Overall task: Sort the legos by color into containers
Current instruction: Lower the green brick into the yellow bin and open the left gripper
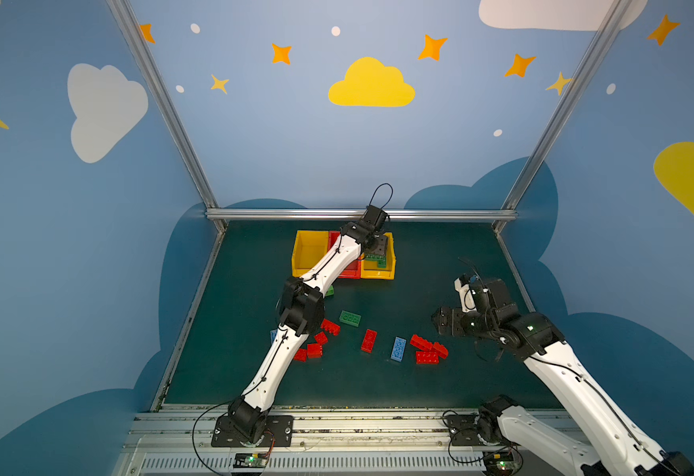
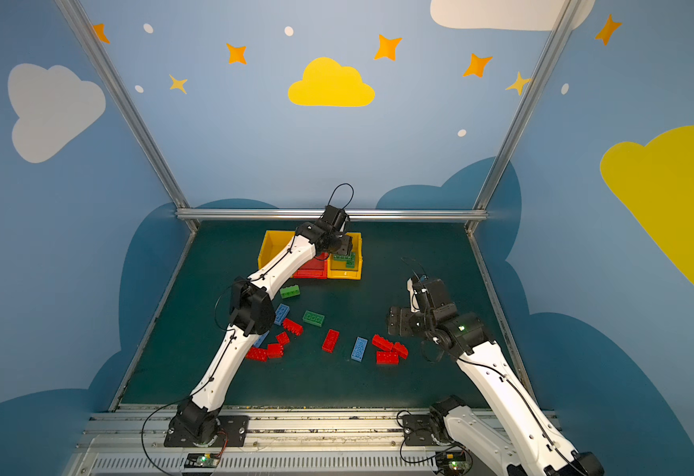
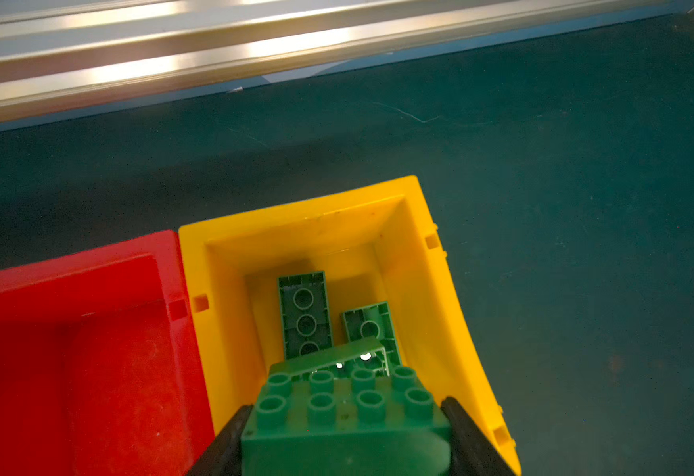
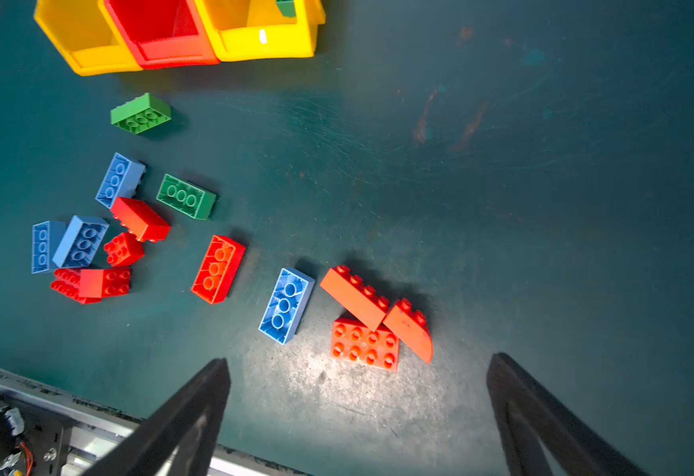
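Dark green mat [image 1: 378, 391] carries your row of containers [image 1: 302, 249] at its far edge: yellow, red, yellow. Your left gripper [image 3: 347, 409] hangs over the right-hand yellow bin [image 3: 415, 263], clamped on a green brick [image 3: 345, 449]; other green bricks [image 3: 304, 313] lie inside that bin. Your right gripper [image 4: 357, 360] hovers spread wide and empty above the loose legos [image 4: 217, 270], red, blue and green, scattered across the mat's near half

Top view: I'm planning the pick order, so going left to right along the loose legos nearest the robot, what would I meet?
Cluster of red bricks → lone red brick → blue brick → group of three red bricks.
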Controlling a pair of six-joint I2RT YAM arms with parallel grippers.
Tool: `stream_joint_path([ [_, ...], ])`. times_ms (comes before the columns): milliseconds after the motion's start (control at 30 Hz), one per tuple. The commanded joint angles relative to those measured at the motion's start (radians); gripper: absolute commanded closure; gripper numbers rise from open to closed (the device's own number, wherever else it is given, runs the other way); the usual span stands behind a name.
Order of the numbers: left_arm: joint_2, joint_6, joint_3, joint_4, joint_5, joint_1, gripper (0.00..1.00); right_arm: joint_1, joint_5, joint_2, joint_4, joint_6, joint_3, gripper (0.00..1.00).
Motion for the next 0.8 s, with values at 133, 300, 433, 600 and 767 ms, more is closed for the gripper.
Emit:
stream_joint_path([
  [133, 0.031, 0.01, 0.071, 0.095, 0.015, 0.015, 0.04, -0.02, 0.014, 0.002, -0.024, 0.013, 0.0, 0.05],
  [300, 0.0, 0.01, 0.068, 0.09, 0.026, 0.014, 0.0, -0.024, 0.011, -0.002, -0.024, 0.016, 0.006, 0.05],
  [433, -0.083, -0.003, 0.014, 0.049, 0.079, 0.011, 0.0, -0.024, 0.008, -0.005, -0.027, 0.015, 0.011, 0.05],
  [600, -0.3, -0.065, -0.269, -0.006, -0.034, 0.0, 0.0, -0.024, -0.045, -0.021, -0.021, 0.002, 0.008, 0.05],
  [767, -0.644, -0.172, -0.874, 0.193, -0.122, -0.005, 0.0, -0.017, -0.117, -0.05, -0.008, 0.017, -0.004, 0.05],
])
